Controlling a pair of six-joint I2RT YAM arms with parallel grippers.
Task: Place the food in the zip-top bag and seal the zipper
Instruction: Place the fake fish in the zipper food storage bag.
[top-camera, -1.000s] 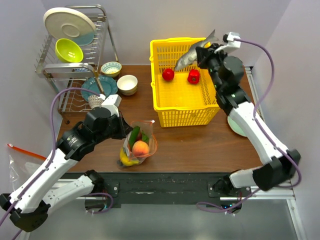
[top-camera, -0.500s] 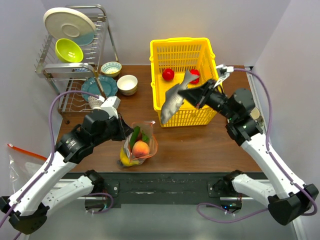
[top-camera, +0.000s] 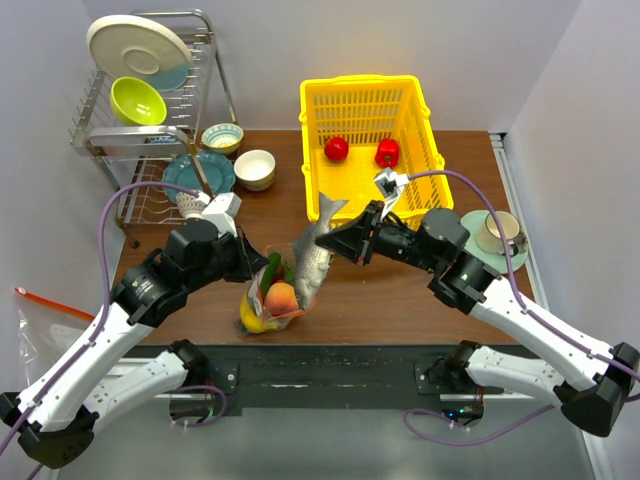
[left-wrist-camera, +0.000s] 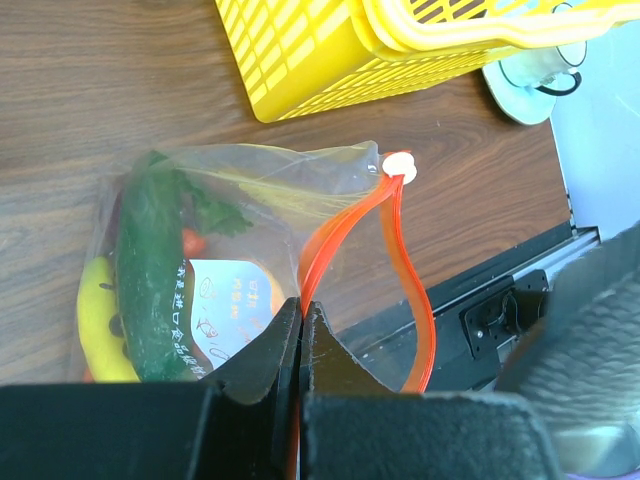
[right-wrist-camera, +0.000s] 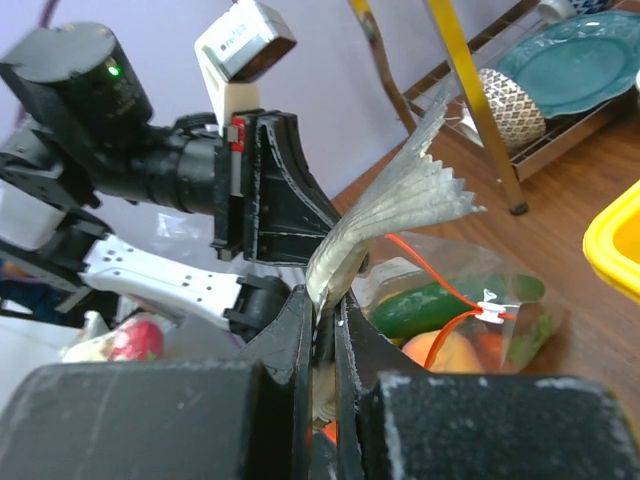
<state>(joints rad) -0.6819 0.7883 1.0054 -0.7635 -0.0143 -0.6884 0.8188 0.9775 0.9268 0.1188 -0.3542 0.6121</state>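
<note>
Near side of yellow basket (top-camera: 365, 82): zip-top bag (left-wrist-camera: 260, 190) holds cucumber (left-wrist-camera: 150, 270), peach (top-camera: 281, 297). Left jaws pinch its zipper (left-wrist-camera: 405, 270); right jaws clench grey fish (top-camera: 312, 258) over mouth. Apple (top-camera: 336, 149), pepper (top-camera: 387, 152) inside basket; bag unsealed.

Left arm (top-camera: 100, 340), right arm (top-camera: 530, 320): white link shells, black joint housings, purple cables (top-camera: 101, 240). Pincer fingers (left-wrist-camera: 250, 370) matte black. White camera block (right-wrist-camera: 245, 40), green LED (right-wrist-camera: 112, 70) on left wrist.
</note>
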